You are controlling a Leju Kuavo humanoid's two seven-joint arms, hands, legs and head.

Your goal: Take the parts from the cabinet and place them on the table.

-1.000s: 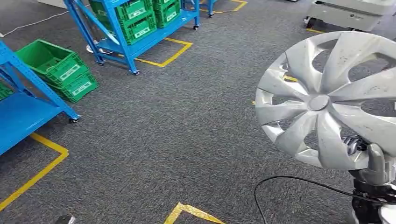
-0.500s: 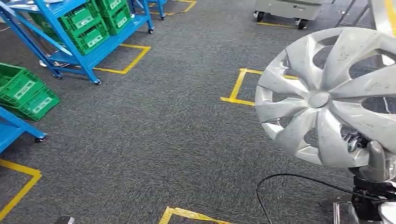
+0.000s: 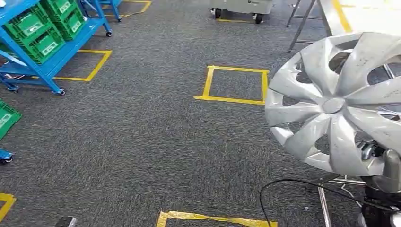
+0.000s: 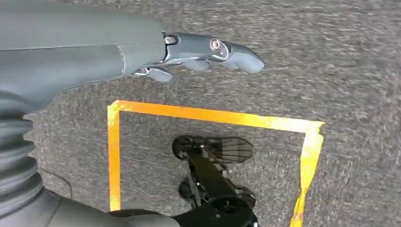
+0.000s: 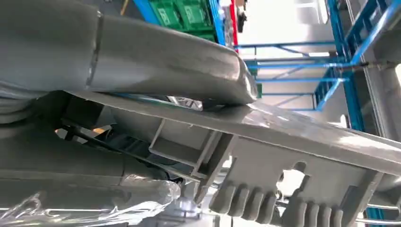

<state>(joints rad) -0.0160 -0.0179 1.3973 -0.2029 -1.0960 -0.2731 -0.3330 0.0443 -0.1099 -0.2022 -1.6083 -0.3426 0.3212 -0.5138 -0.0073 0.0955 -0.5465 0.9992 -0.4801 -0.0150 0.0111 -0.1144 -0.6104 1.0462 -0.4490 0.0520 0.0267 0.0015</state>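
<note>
whole floor view shifted by camera turn, right robot hand (image 3: 384, 166) still gripping silver hubcap (image 3: 338, 104) upright at its rim

A silver hubcap (image 3: 338, 104) with curved spokes is showing against speckled dark grey carpet (image 3: 142, 142). Yellow tape squares (image 3: 234, 84) are marking the carpet. Green crates (image 3: 45, 26) are sitting in a blue rack (image 3: 52, 66). The left hand (image 4: 208, 52) is showing grey.
</note>
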